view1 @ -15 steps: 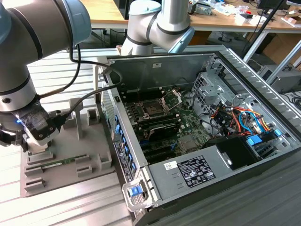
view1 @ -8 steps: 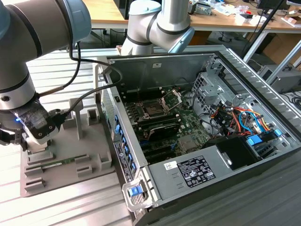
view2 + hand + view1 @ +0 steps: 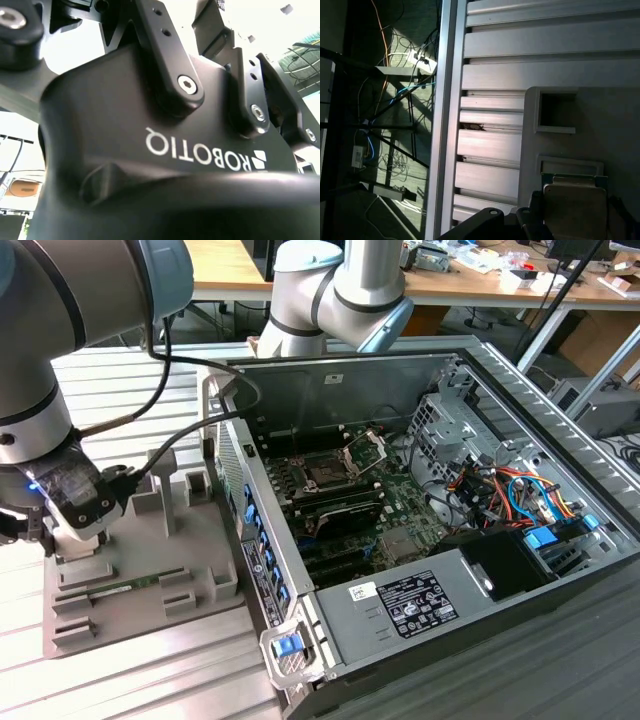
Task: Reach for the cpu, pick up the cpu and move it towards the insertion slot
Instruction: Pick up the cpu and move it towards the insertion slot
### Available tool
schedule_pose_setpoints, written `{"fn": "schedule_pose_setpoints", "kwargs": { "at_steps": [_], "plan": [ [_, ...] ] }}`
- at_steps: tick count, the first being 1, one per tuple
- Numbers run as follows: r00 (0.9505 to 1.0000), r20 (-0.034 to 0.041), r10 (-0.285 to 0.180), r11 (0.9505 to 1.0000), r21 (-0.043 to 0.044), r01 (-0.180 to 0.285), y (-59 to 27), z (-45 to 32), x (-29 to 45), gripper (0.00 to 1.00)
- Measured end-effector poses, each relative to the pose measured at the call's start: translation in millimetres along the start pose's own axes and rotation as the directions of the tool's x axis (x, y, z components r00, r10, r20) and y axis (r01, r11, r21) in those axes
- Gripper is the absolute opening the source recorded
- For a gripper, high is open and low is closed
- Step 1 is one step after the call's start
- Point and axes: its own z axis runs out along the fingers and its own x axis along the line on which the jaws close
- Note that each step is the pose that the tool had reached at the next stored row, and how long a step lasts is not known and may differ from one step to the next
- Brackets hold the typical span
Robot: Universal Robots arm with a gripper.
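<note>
The cpu (image 3: 575, 207) is a pale silver-beige square held between my gripper's fingers just above the grey plastic tray (image 3: 600, 125), seen in the first wrist view. My gripper (image 3: 62, 540) is low over that tray (image 3: 190, 560) at the exterior view's left, and in the first wrist view the gripper (image 3: 575, 225) sits right at the cpu's sides. The second wrist view looks along the gripper's black housing (image 3: 125, 130). The insertion slot (image 3: 325, 473) is a square socket with a dark centre on the green motherboard inside the open computer case, its metal load plate (image 3: 366, 450) raised.
The case's side wall (image 3: 250, 530) with blue tabs stands between the tray and the motherboard. Cables (image 3: 180, 430) hang from the arm over the tray. A green memory stick (image 3: 112, 592) lies in the tray. Drive cages and coloured wires (image 3: 510, 490) fill the case's far side.
</note>
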Motion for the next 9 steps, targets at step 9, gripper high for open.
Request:
{"fn": "schedule_pose_setpoints", "kwargs": {
  "at_steps": [9],
  "plan": [
    [1.0,0.0,0.0,1.0,0.0,0.0,0.3,-6.9,0.0,0.55]
  ]
}}
